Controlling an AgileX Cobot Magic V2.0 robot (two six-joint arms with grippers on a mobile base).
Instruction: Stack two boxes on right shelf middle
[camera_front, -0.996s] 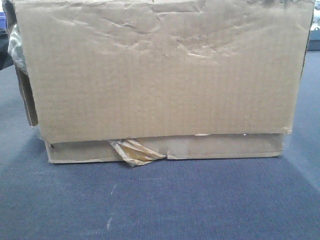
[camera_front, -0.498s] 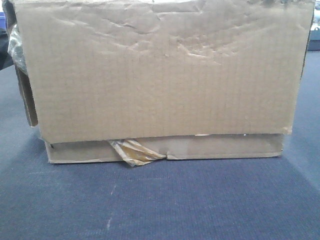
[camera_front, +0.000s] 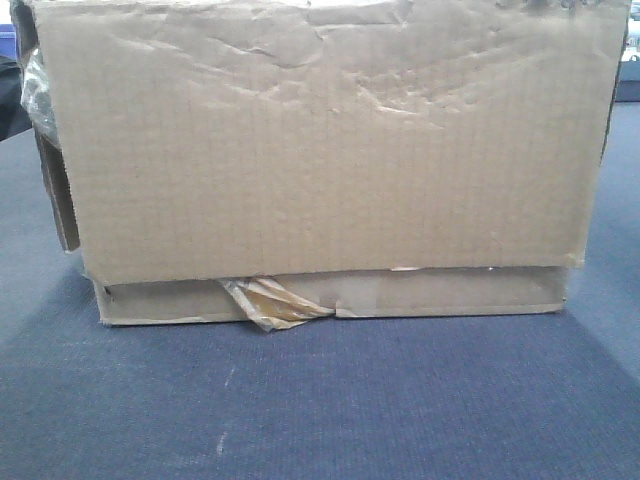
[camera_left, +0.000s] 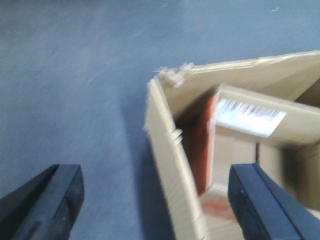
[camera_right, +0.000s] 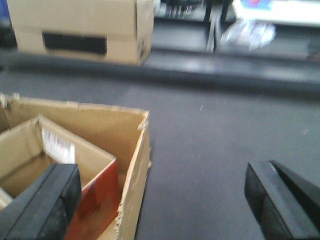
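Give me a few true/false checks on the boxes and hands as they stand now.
1. The large box has a creased front face. True.
2. The torn tape hangs at the right end of the flatter box. False: it is left of centre.
3. The left hand is shut on the box wall. False: its fingers are spread, one on each side of the wall.
4. A red-sided box sits inside the large box. True.
5. The boxes stand on a steel shelf. False: they stand on blue-grey carpet.
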